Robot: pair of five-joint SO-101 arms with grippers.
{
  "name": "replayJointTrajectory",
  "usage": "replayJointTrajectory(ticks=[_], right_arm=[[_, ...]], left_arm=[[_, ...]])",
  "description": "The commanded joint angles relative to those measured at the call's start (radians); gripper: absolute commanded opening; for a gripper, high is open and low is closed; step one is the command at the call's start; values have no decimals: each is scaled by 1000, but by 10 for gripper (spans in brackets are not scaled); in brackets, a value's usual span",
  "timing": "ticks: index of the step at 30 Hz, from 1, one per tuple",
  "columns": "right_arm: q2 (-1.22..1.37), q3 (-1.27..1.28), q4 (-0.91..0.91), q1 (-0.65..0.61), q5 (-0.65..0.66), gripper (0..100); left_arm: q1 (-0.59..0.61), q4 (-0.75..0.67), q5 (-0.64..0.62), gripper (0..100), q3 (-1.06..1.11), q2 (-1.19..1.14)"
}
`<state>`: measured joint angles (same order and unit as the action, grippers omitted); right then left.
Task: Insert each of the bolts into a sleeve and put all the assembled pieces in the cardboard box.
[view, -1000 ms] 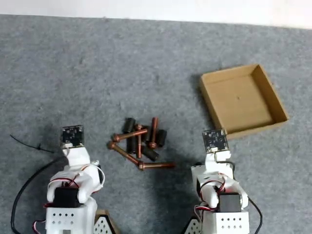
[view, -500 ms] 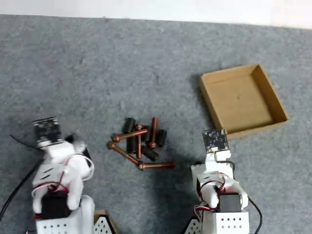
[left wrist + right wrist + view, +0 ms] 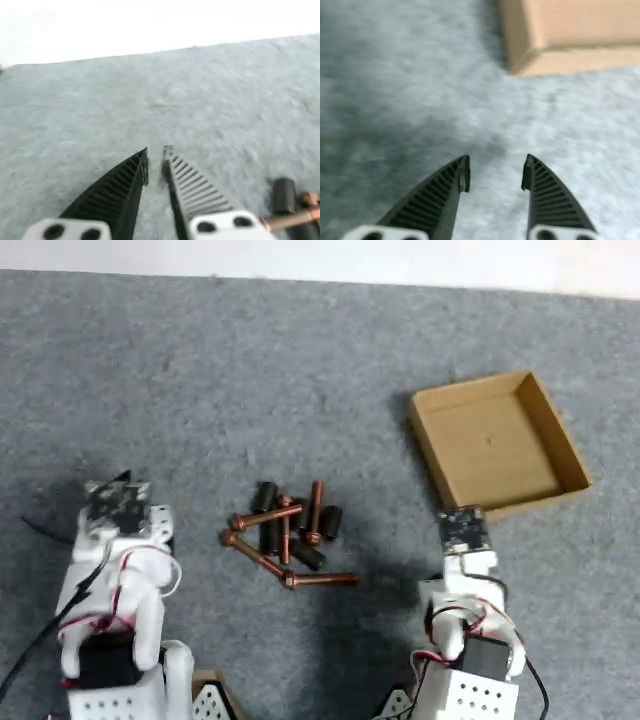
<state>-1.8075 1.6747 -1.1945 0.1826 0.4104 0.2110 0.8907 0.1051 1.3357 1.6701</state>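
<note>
status: nothing assembled yet. bolts and sleeves lie in one tangled pile on the grey bench between the two arms, and the cardboard box stands empty beyond the right arm.

left tool hangs over bare bench beside the pile, jaws only narrowly apart and holding nothing. right tool hangs near a corner of the box, jaws moderately apart, also empty.

recommendation for the first pick: the outlying bolt at the near edge of the pile looks the easiest to reach. the left tool likely needs wider jaws before it descends. closing across the shank, clear of the head, should leave the tip free for a sleeve. the sleeve at the far edge appears the least entangled partner. a sideways approach risks scattering the crossed pieces.

change from earlier frames: left arm has swung outward, then part way back toward the pile. right arm has turned toward the box side. pile and box are unmoved.
</note>
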Motion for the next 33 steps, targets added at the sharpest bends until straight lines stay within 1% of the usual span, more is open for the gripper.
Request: replayJointTrajectory(ticks=[1, 5, 7, 9, 11, 14, 16, 18, 22, 24, 27, 30, 33], right_arm=[[-12, 113, 27, 38, 26, 168], [-12, 113, 27, 38, 26, 168], [-12, 113, 27, 38, 26, 168], [-12, 113, 24, 42, 26, 168], [-10, 113, 24, 45, 26, 168], [-12, 113, 53, 81, 29, 168], [-12, 113, 113, 113, 26, 168], [-12, 99, 116, 117, 26, 168], [2, -104, 96, 64, 28, 170], [33, -213, 70, -12, 28, 170], [206, -354, 71, -124, 17, 170], [519, -490, 157, -180, -63, 170], [872, -656, 239, -228, -107, 170]], left_arm=[[-71, -98, 0, 84, -82, -225], [-133, -141, -5, 84, -203, -581], [-140, -140, -78, 84, -248, -743], [-133, -173, -155, 84, -246, -885], [-114, -235, -158, 84, -229, -989], [-64, -330, -160, 85, -197, -1052], [-48, -334, -160, 86, -197, -1046], [-47, -334, -158, 87, -193, -1033], [-47, -341, -158, 87, -193, -1033], [-47, -341, -157, 87, -193, -1033], [-44, -341, -157, 88, -191, -1033], [-44, -341, -157, 88, -191, -1033], [-44, -341, -157, 88, -191, -1035]])
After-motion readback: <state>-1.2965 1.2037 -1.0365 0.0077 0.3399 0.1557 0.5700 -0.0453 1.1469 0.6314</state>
